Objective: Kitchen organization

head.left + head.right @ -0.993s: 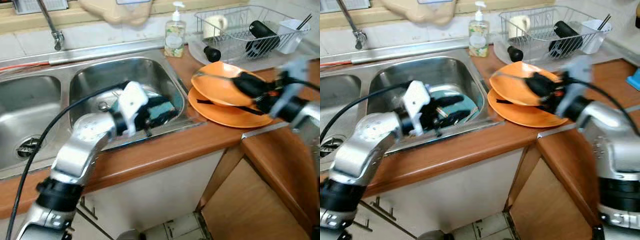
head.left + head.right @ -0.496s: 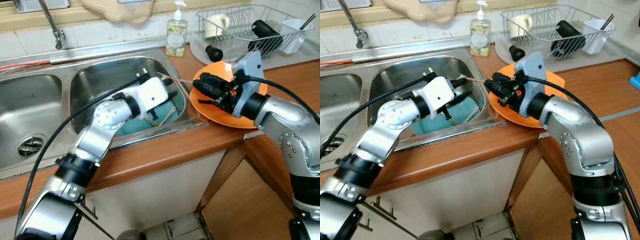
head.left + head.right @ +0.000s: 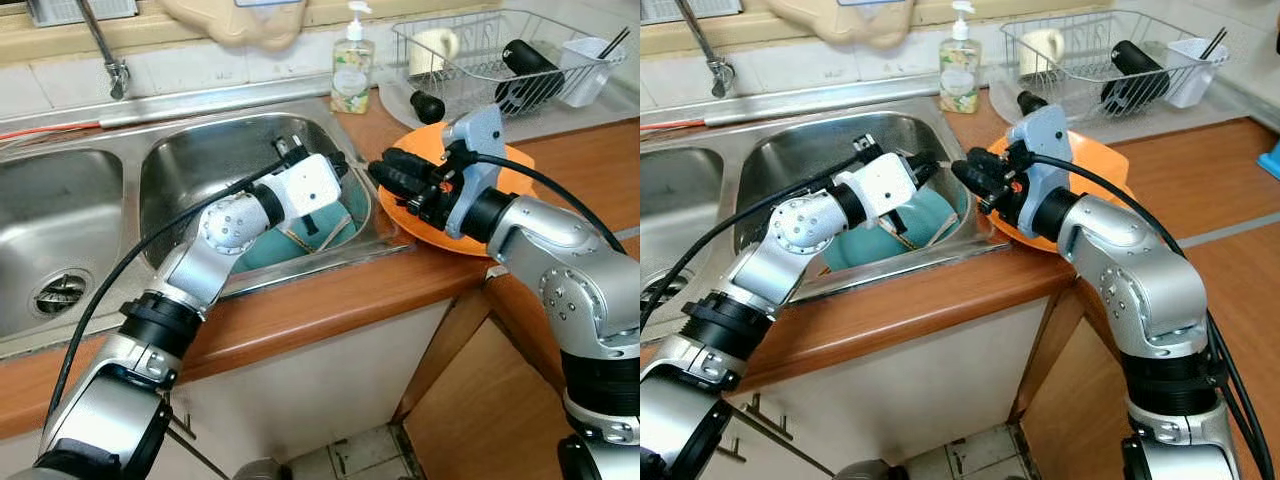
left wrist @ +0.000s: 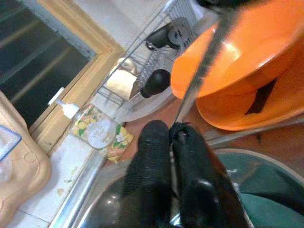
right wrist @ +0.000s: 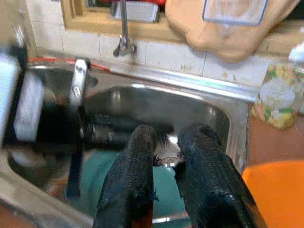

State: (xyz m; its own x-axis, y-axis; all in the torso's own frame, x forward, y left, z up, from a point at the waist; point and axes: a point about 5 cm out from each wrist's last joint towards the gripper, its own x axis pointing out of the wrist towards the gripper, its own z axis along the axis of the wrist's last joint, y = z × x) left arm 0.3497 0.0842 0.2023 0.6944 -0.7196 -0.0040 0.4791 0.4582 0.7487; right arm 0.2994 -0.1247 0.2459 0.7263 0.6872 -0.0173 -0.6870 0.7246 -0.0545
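A thin metal utensil [image 4: 199, 66] spans the gap between my two grippers above the right rim of the sink [image 3: 385, 240]. My left gripper [image 3: 338, 166] is shut on one end of it, reaching over the sink's right basin. My right gripper [image 3: 380, 176] meets it from the plate side, fingers [image 5: 133, 161] closed around the utensil's shiny other end [image 5: 166, 148]. Two stacked orange plates [image 3: 505, 225] lie on the counter just behind the right gripper. A teal dish [image 3: 300, 245] with more cutlery sits in the basin below.
A wire dish rack [image 3: 470, 75] holding a mug, a black bottle and a white cup stands at the back right. A soap bottle [image 3: 350, 70] stands behind the sink, with the faucet [image 3: 105, 55] at the back left. The wooden counter edge [image 3: 330, 310] runs along the front.
My left gripper moved across over the basin toward the sink's right rim. My right gripper swung left from over the orange plates, meeting it at the utensil.
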